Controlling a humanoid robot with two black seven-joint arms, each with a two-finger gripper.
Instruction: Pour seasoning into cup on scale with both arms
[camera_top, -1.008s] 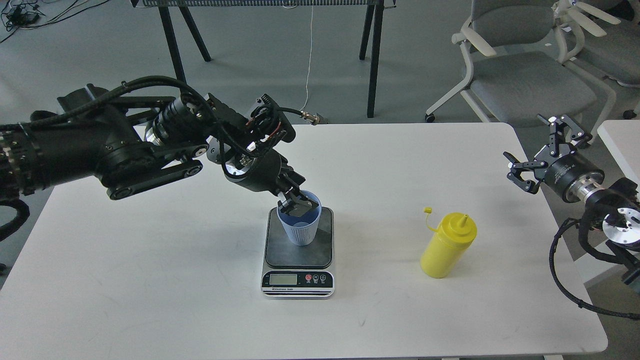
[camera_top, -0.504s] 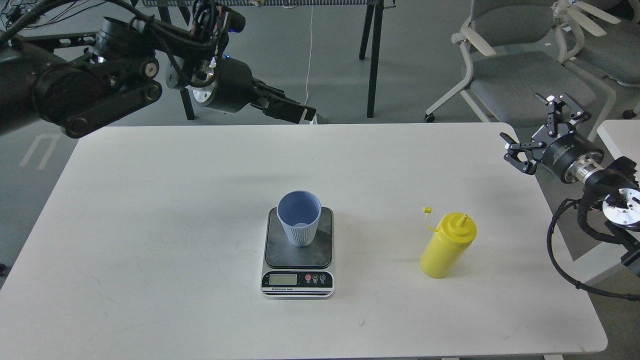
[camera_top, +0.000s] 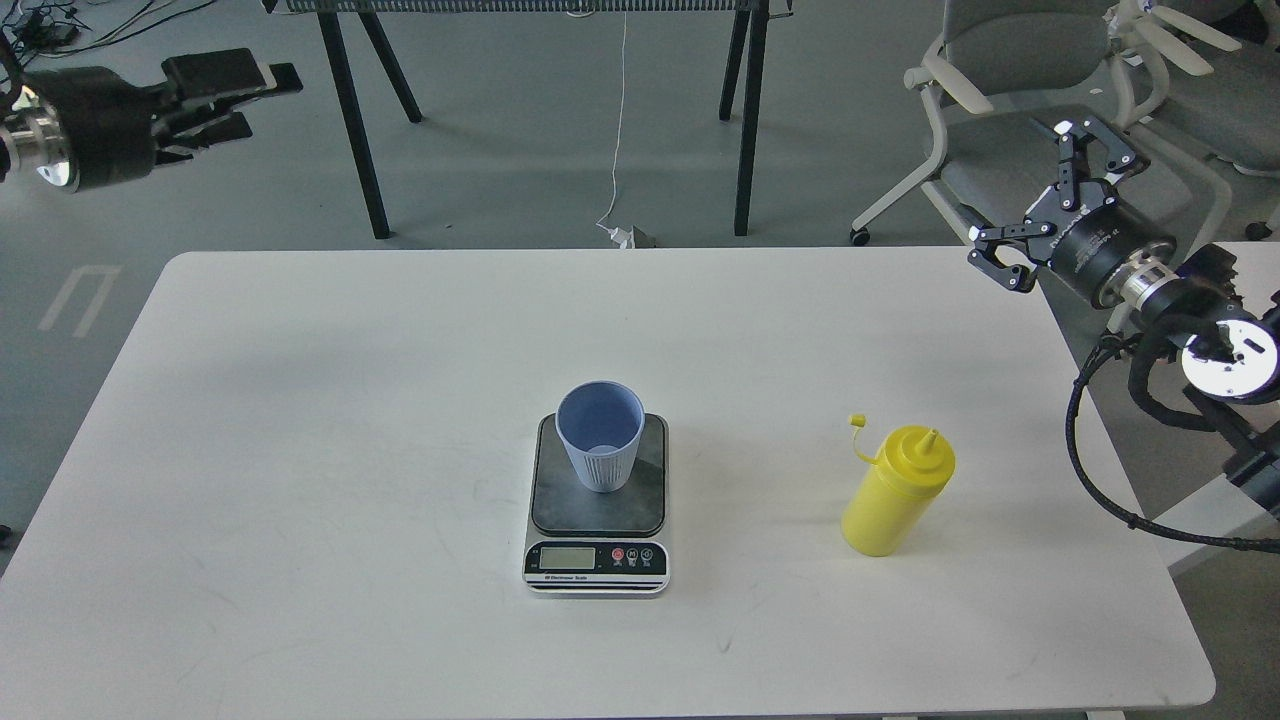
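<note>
Head view: a light blue tapered plastic cup (camera_top: 599, 447) with fine vertical ribs near its base is seen standing upright on the dark grey platform of a small rectangular digital kitchen scale (camera_top: 597, 500), which rests near the middle of a white rounded-corner table (camera_top: 300, 450). A yellow plastic squeeze bottle (camera_top: 895, 490) with a cone nozzle and a small tethered cap is placed upright on the table to the right of the scale, well apart from it. The left gripper (camera_top: 255, 95) is held high beyond the table's far left corner, off the tabletop; its fingers are wide apart with nothing between them. The right gripper (camera_top: 1045, 195) is held above the table's far right corner, its fingers spread wide apart and empty.
</note>
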